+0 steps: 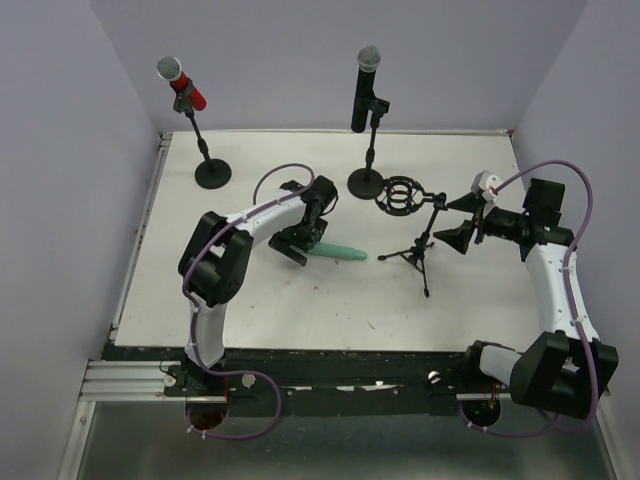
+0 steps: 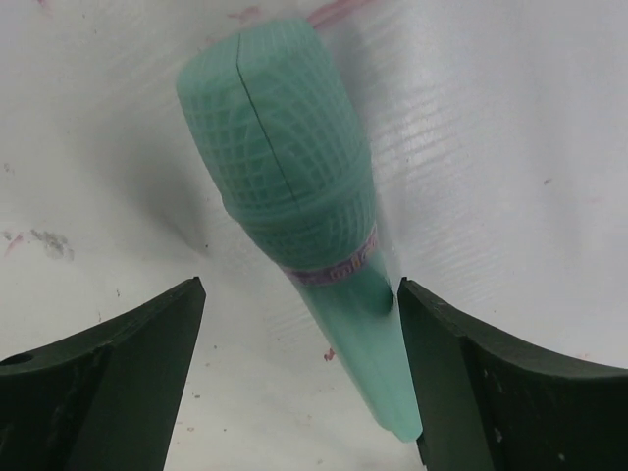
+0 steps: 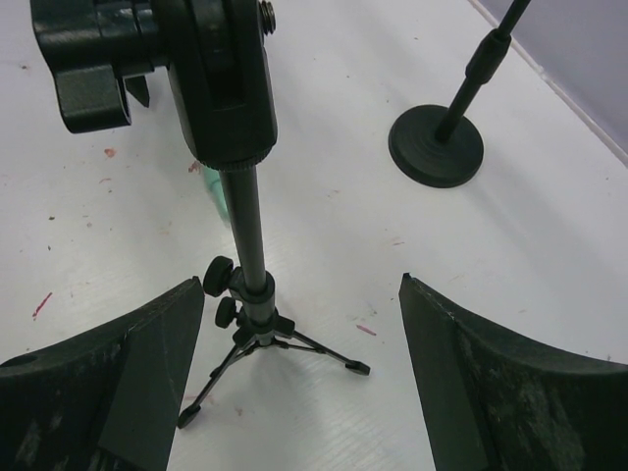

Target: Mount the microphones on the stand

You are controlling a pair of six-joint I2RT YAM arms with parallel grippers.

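Observation:
The mint-green microphone [image 1: 343, 252] lies flat on the white table. My left gripper [image 1: 297, 245] is open and low over its handle end; in the left wrist view the handle [image 2: 368, 343] lies between the fingers, close against the right finger [image 2: 471, 373]. The red microphone [image 1: 181, 84] sits in the far-left stand. The black microphone [image 1: 364, 90] sits in the far-middle stand. The tripod stand [image 1: 423, 247] with an empty shock mount [image 1: 401, 194] stands at centre right. My right gripper [image 1: 463, 220] is open and empty, just right of the tripod's pole [image 3: 245, 231].
The round base [image 1: 212, 174] of the red microphone's stand and the round base [image 1: 366, 184] of the black one's stand sit near the back edge of the table. The second base also shows in the right wrist view [image 3: 437, 145]. Walls close in the table on three sides.

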